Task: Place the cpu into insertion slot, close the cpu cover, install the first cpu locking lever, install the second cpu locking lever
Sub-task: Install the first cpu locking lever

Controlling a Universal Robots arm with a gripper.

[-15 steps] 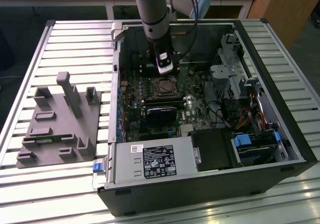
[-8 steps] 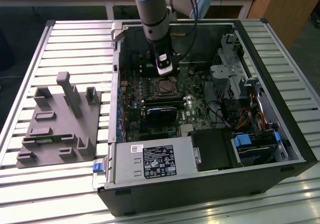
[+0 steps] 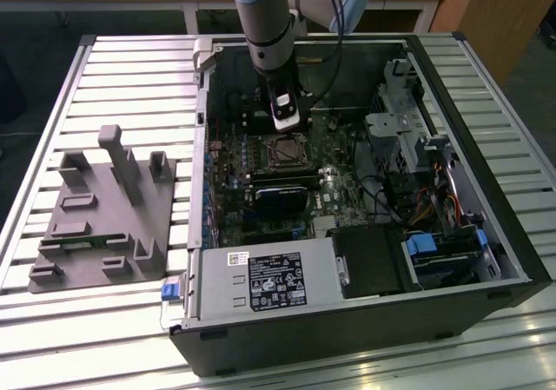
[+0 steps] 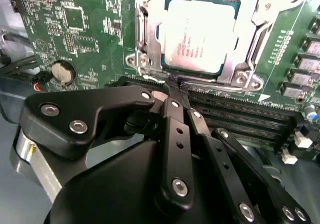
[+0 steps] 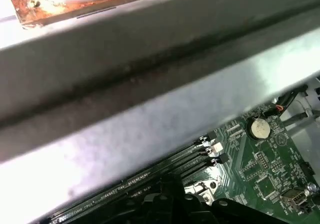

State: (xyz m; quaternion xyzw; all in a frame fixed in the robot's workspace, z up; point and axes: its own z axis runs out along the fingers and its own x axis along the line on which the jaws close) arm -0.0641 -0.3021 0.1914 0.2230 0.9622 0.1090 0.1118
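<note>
The cpu [image 4: 200, 34], a pale silvery square chip, lies in the insertion slot [image 3: 287, 152] on the green motherboard. The cpu cover [image 4: 149, 39], a silvery metal frame with a window, lies flat over the chip's edges. Thin metal lever rods run along two opposite sides of the socket. In the second wrist view my gripper [image 4: 177, 87] is shut, its black fingertips pressed together right at the socket's edge. I cannot tell whether the tips pinch a rod or not. In the exterior view the gripper [image 3: 285, 125] hangs just behind the socket.
Black memory slots [image 4: 240, 114] run beside the socket under the fingers, and a coin battery [image 4: 63, 72] lies nearby. The case holds a black card [image 3: 282, 195], a labelled power supply [image 3: 261, 281] and a drive cage [image 3: 400, 129]. A grey fixture block [image 3: 104, 212] stands on the table at the exterior view's left.
</note>
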